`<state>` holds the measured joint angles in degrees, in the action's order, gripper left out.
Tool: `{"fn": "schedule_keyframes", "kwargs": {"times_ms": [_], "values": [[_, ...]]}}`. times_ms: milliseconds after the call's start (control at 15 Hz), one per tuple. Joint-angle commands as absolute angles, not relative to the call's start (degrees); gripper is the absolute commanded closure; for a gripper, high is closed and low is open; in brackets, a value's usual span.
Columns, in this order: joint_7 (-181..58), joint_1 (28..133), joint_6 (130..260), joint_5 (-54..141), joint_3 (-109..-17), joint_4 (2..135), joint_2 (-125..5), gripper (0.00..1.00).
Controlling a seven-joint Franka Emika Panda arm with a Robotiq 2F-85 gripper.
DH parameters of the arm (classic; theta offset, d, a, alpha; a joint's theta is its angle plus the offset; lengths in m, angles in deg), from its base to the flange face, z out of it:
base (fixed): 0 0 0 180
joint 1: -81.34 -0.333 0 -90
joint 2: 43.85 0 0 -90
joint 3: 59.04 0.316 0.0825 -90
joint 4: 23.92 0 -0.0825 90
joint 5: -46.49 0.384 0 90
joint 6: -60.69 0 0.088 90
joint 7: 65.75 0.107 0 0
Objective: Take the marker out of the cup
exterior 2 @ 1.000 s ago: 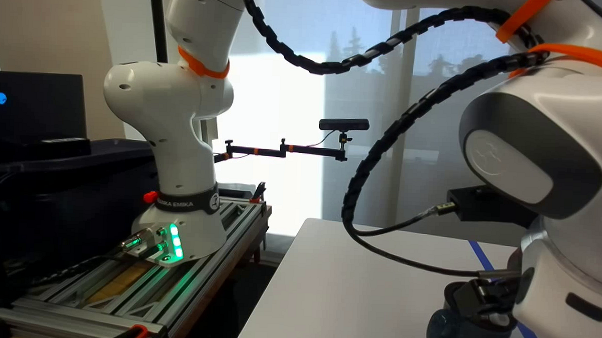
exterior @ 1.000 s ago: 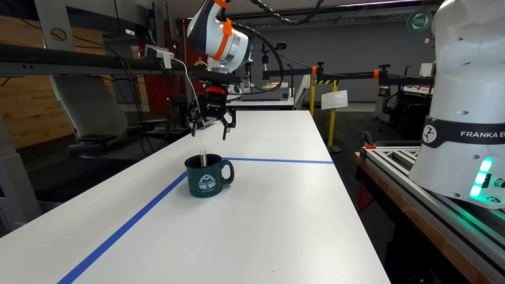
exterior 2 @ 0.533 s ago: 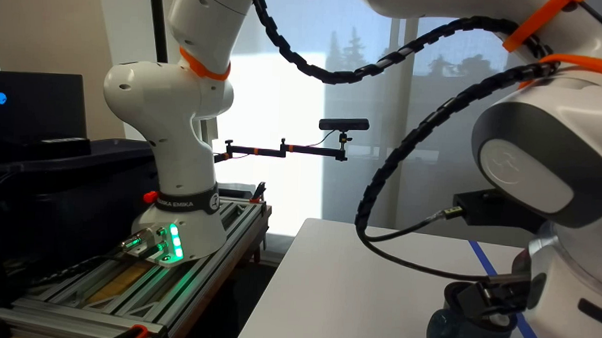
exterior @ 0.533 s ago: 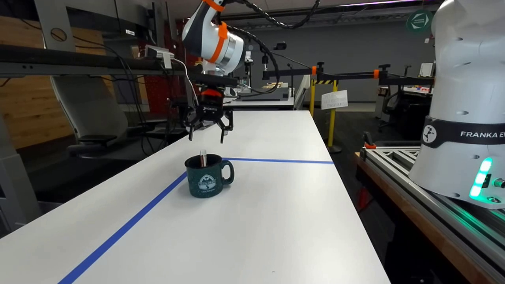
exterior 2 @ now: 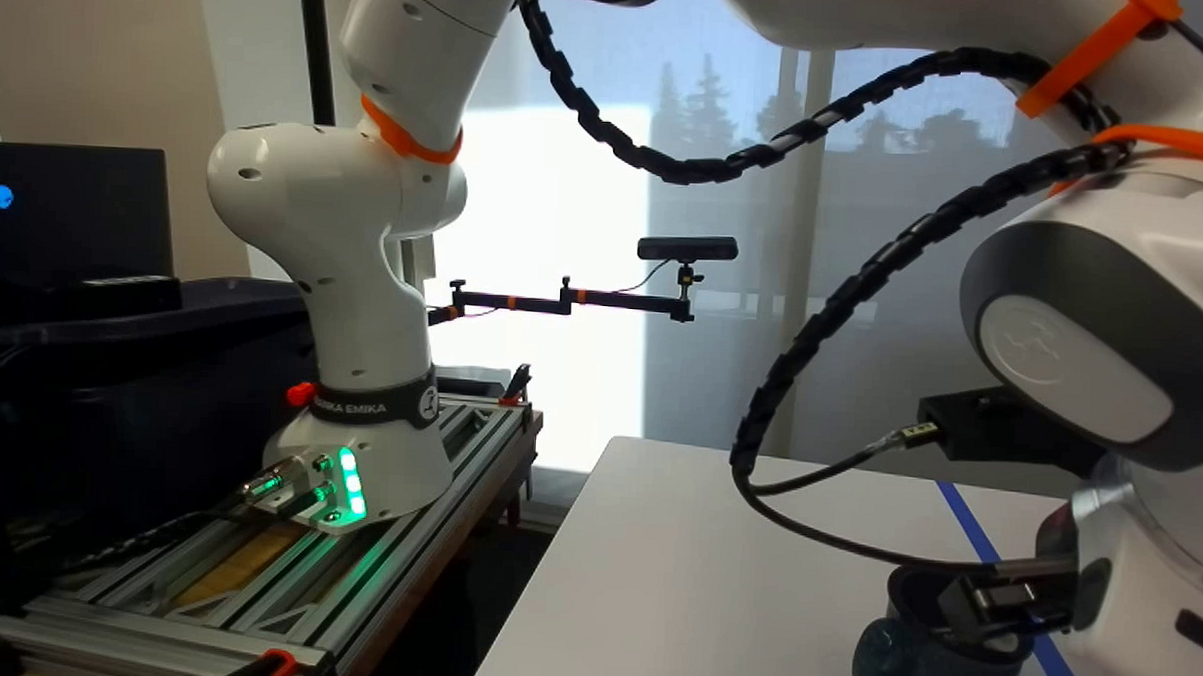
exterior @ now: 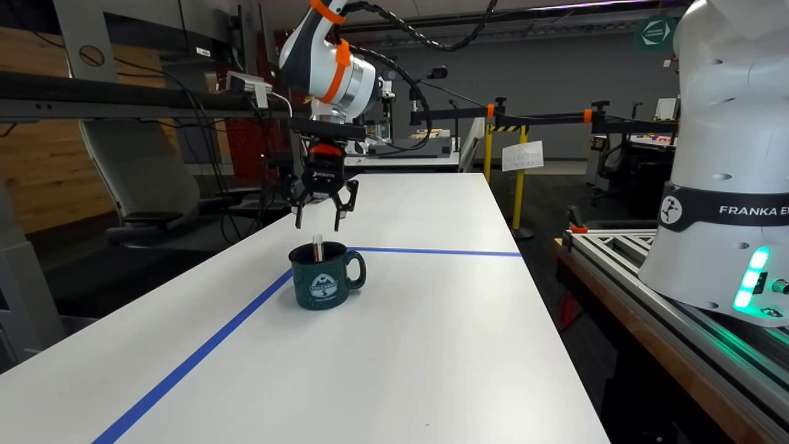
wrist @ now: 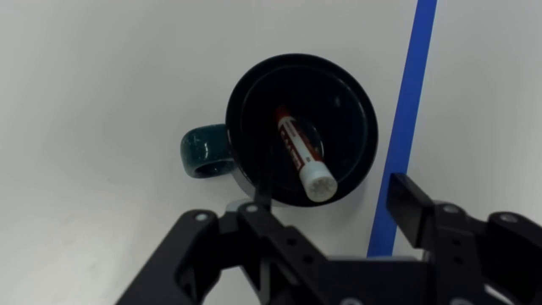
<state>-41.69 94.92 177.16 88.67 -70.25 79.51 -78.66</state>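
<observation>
Smooth white counter (exterior: 394,357) carries the glossy, speckled, dark teal mug (exterior: 320,269), blue tape (wrist: 407,106) running just beside it. Inside the mug the marker (wrist: 298,144) slants, red end down, white end sticking up out of it; its barrel lettering is too blurred to read, as is the writing on the mug's pale emblem (exterior: 323,286). FRANKA shows on my base (exterior: 709,259), well apart from the mug. Above the mug my fingers (wrist: 405,207) hang spread apart.
</observation>
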Motion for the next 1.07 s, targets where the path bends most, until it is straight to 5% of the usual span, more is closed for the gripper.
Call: {"fn": "schedule_keyframes", "kwargs": {"times_ms": [0, 133, 467, 867, 1000], "values": [[-40.5, 95.3, 175.2, 87.9, -69.8, 77.5, -79.7, 0.48], [-40.5, 95.3, 175.2, 87.9, -69.7, 77.4, -80.0, 0.55], [-40.8, 95.3, 175.1, 87.9, -69.6, 77.5, -80.4, 0.50], [-41.8, 95.4, 174.6, 88.1, -69.5, 77.8, -80.4, 0.99], [-42.6, 95.3, 174.6, 87.9, -69.5, 78.5, -79.5, 0.94]]}}
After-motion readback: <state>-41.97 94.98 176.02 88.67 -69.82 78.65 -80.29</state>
